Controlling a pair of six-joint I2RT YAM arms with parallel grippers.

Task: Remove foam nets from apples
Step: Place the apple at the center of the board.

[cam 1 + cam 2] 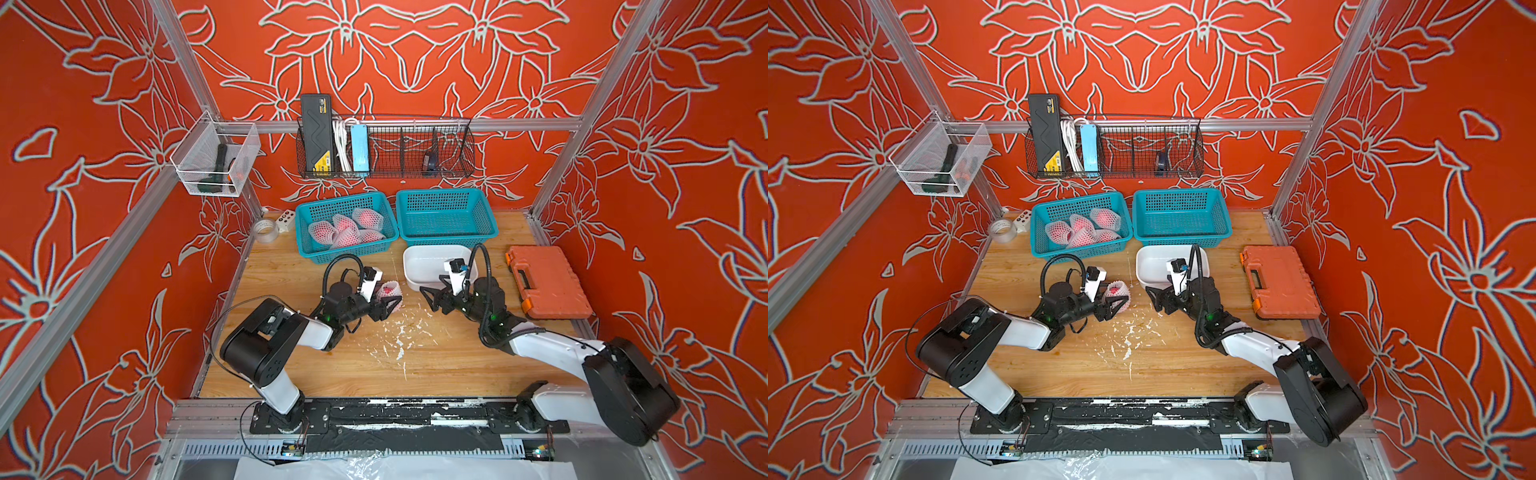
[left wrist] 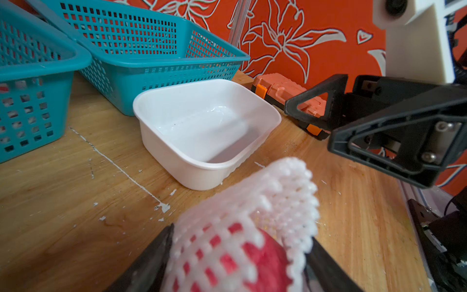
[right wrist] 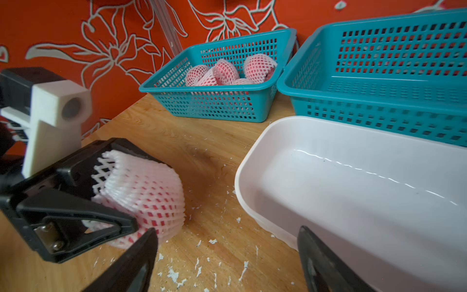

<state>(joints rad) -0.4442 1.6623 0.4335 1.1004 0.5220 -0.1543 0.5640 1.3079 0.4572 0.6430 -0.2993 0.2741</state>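
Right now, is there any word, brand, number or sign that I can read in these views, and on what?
No text here can be read.
Black box in the wire rack: its yellow label carries print, too small and blurred to read.
Blue strip: no lettering shows.
Orange case: no lettering shows in any view.

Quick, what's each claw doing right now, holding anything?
Left gripper: jaws on either side of the netted apple; whether it grips cannot be told.
Right gripper: open, holding nothing.
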